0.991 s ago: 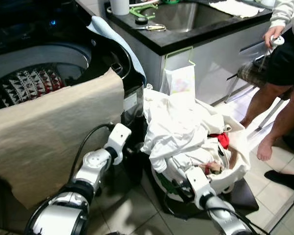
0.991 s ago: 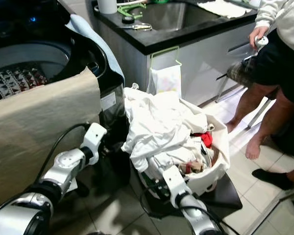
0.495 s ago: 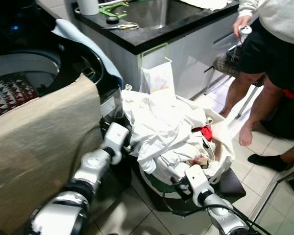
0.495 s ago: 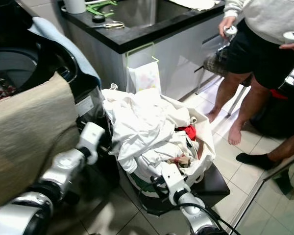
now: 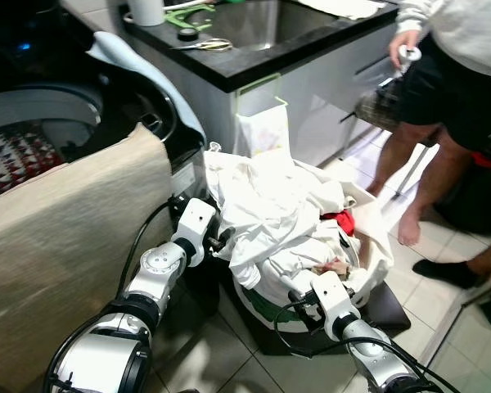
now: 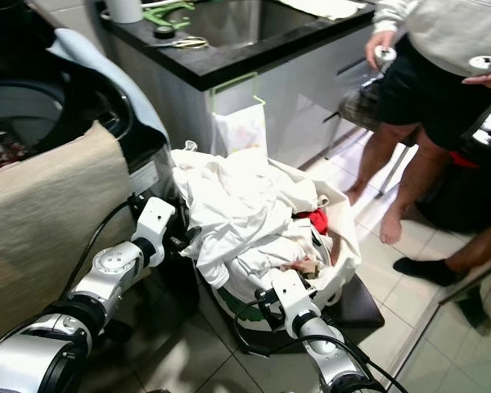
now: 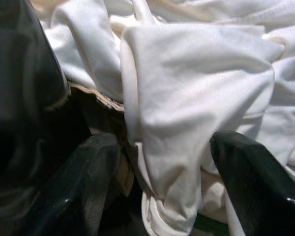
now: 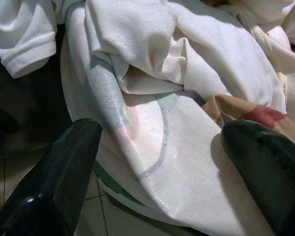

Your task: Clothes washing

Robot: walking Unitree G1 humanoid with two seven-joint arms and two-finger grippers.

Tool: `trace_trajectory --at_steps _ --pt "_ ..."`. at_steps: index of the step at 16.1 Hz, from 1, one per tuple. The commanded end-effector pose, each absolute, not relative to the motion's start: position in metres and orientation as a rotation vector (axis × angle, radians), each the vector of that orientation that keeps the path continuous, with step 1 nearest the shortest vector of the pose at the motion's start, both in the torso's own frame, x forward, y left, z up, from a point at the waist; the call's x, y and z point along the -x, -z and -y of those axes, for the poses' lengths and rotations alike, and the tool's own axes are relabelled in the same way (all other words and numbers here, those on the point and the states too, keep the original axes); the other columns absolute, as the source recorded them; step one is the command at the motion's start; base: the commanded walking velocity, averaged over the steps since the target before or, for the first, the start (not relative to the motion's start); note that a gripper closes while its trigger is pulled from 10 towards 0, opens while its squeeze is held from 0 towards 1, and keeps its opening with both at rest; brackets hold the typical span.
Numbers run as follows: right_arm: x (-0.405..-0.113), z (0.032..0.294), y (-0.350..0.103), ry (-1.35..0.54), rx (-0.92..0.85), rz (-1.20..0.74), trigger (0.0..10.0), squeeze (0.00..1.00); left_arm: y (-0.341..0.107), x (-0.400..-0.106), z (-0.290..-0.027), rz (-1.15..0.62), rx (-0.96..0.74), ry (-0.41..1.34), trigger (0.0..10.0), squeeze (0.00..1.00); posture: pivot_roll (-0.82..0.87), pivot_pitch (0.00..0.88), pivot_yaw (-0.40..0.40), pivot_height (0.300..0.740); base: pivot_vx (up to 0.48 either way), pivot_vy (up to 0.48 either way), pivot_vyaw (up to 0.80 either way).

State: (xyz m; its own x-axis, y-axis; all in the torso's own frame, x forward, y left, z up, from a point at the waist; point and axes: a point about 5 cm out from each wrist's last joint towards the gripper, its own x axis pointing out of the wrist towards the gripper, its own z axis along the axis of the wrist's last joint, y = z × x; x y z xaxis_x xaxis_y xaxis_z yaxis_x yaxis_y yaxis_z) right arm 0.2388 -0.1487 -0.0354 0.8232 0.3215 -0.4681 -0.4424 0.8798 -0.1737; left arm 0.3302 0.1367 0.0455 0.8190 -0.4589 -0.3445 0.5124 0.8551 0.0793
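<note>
- Step: picking laundry; the left end effector [image 7: 157,187], fingers spread, straddles a white garment [image 7: 196,98] in the basket [image 5: 376,278].
- The right end effector [image 8: 162,162], also spread, faces the basket's wall.
- Next, judged: pinch the fold and lift toward the washer [image 5: 57,115].

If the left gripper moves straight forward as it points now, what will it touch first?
Most likely the white clothes heaped in the laundry basket: a hanging fold lies between the left gripper's open fingers, though depth is unclear.

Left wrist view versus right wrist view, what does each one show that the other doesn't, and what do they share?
Left wrist view: a fold of white garment between the open left gripper, and the washer's black body beside it. Right wrist view: the laundry basket's white wall with a green mark, floor tiles, a tan-and-red cloth, and the open right gripper. Both: heaped white laundry.
</note>
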Motion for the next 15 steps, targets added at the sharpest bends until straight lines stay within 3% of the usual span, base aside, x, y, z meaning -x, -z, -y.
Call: trace_trajectory --at_steps 1,9,15 --pt "-0.235 0.158 0.039 -0.374 0.277 -0.471 10.0 0.0 -0.044 -0.33 -0.134 -0.354 -0.175 0.551 10.0 0.0 -0.01 0.0 0.022 0.74 0.0 0.0 0.0" --pt "-0.236 0.163 0.038 -0.334 0.306 -0.46 10.0 0.0 -0.037 -0.323 -0.117 -0.389 -0.176 0.642 10.0 0.0 -0.02 0.0 0.029 0.74 0.0 0.0 0.0" --pt "-0.242 0.155 0.031 -0.384 0.304 -0.409 10.0 0.0 -0.04 -0.322 -0.151 -0.333 -0.145 0.51 10.0 0.0 0.01 0.0 0.003 0.74 0.0 0.0 0.0"
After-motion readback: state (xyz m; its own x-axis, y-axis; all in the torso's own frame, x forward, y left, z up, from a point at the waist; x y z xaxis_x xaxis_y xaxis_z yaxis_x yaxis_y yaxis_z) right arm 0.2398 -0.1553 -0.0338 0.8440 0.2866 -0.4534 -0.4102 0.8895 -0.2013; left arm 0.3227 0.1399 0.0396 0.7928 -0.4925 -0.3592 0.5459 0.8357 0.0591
